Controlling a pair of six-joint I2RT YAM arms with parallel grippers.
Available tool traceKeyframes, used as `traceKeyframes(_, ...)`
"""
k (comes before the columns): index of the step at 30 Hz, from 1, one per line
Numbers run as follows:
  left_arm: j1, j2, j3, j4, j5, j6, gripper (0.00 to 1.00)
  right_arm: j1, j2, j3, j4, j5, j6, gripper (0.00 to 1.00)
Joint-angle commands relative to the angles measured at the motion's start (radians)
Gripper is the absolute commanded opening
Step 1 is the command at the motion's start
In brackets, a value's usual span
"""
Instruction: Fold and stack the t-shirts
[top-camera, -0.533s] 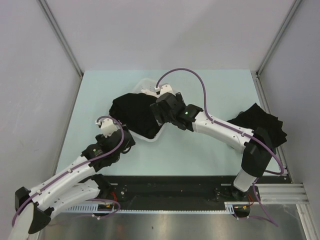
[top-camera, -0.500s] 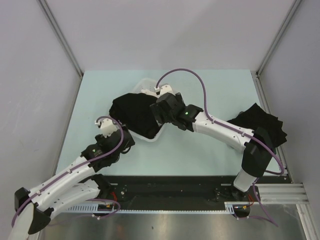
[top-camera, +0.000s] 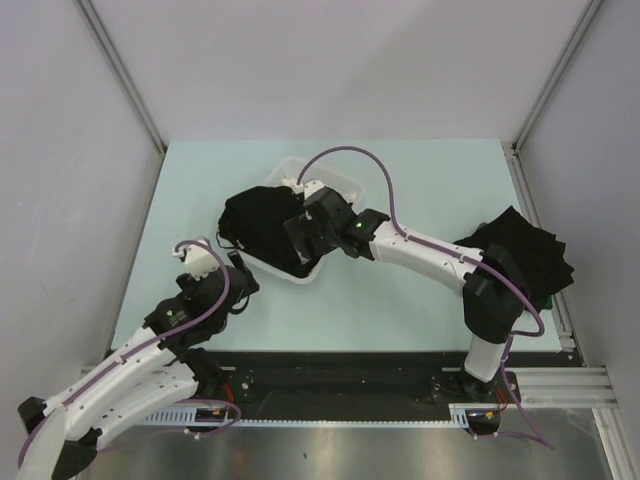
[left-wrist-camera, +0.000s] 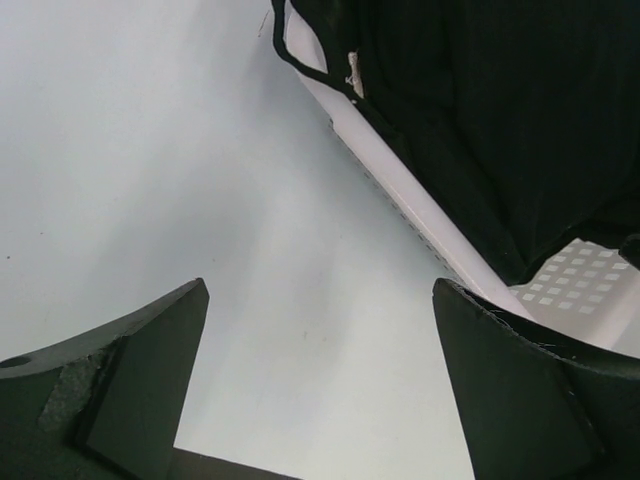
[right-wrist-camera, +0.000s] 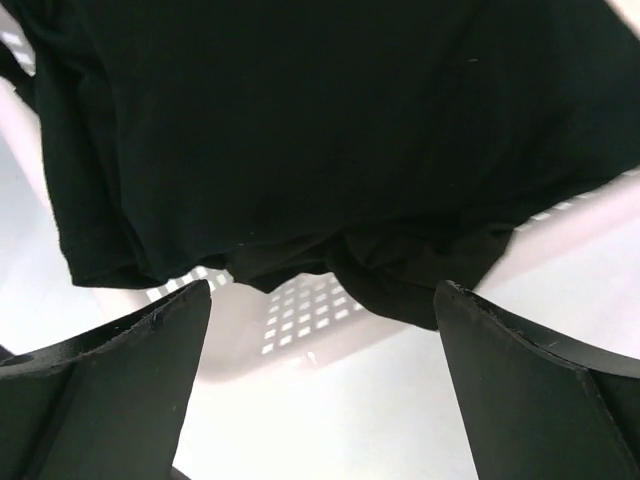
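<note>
The pale surface (top-camera: 400, 290) carries a white slotted plastic basket (top-camera: 342, 180) heaped with limp black t-shirts (top-camera: 262, 222); another dark heap (top-camera: 530, 250) lies far right. Left claw (left-wrist-camera: 320, 290) and right claw (right-wrist-camera: 322, 288) gape wide, empty.

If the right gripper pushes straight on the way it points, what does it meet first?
The right gripper would likely meet the black t-shirts heaped in the white basket first; depth is unclear.

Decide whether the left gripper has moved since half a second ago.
Yes. In the top view the left gripper, open, has drawn back leftward, away from the near corner of the white basket.
</note>
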Motion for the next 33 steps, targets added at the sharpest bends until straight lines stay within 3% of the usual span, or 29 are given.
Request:
traceKeyframes(1,0.005,-0.003,0.032,-0.048,-0.038,0.007,0.99,0.008,0.012,0.050,0.072,-0.096,0.017,1.00)
traceKeyframes(14,0.005,-0.062,0.054,-0.122,-0.061,-0.011,0.99,0.071,0.119,0.167,0.072,-0.204,0.042,1.00)
traceKeyframes(27,0.005,-0.107,0.141,-0.216,-0.039,-0.019,1.00,0.086,0.213,0.162,0.125,-0.153,-0.047,1.00)
traceKeyframes(33,0.005,-0.142,0.127,-0.214,-0.028,-0.017,0.99,0.083,0.210,0.168,0.135,-0.104,-0.089,0.90)
